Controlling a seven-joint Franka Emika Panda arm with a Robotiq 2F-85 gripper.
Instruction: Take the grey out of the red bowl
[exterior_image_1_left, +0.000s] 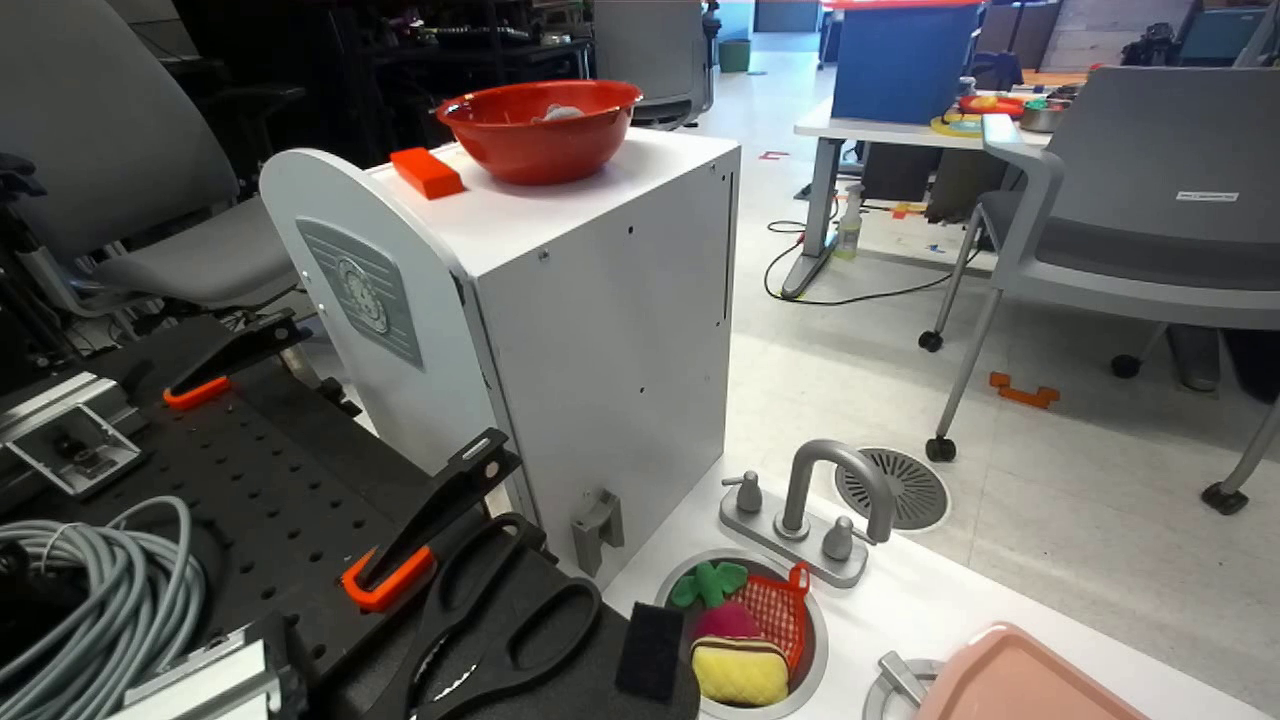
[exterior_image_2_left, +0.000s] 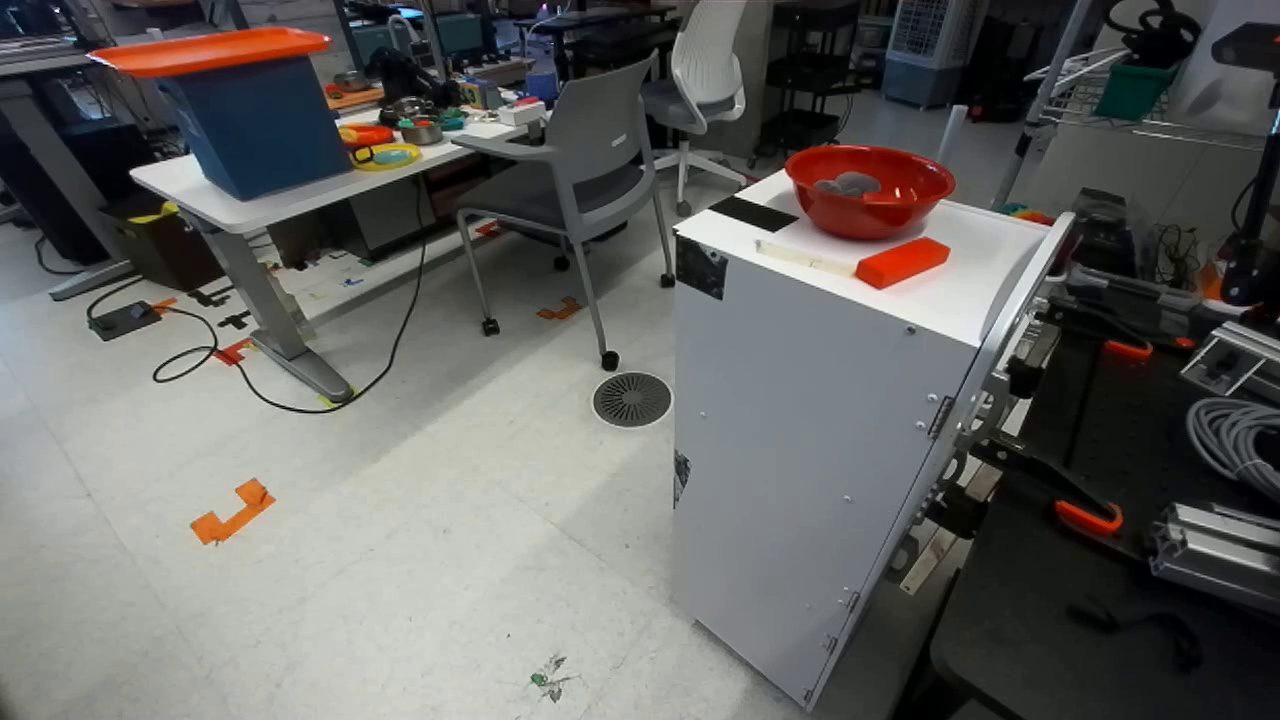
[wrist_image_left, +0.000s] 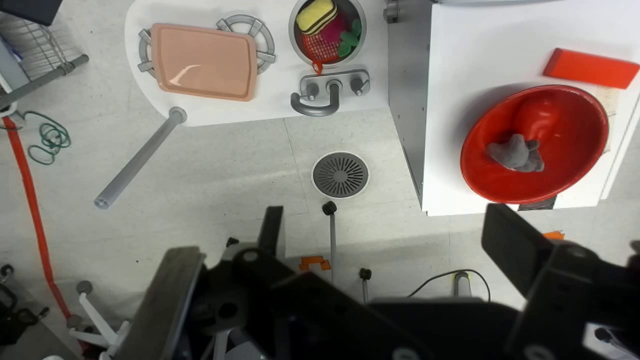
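The glossy red bowl (exterior_image_1_left: 545, 150) stands upright on top of a white cabinet (exterior_image_1_left: 620, 290). It also shows in an exterior view (exterior_image_2_left: 868, 218) and at the right of the wrist view (wrist_image_left: 572, 145). A small grey plush toy (wrist_image_left: 517, 153) lies inside the bowl. Only its upper part shows in both exterior views (exterior_image_1_left: 560, 112) (exterior_image_2_left: 856, 183). My gripper (wrist_image_left: 384, 215) shows only in the wrist view. Its black fingers are wide apart with nothing between them. The bowl and the grey toy appear beyond the right finger, apart from it.
A red-orange block (wrist_image_left: 592, 69) lies beside the bowl on the cabinet top. Below the cabinet top, a sink (wrist_image_left: 361, 42) holds several soft toys, with a faucet (wrist_image_left: 320, 107) and a pink tray (wrist_image_left: 205, 60) nearby. A grey chair (exterior_image_2_left: 605, 130) stands on the floor.
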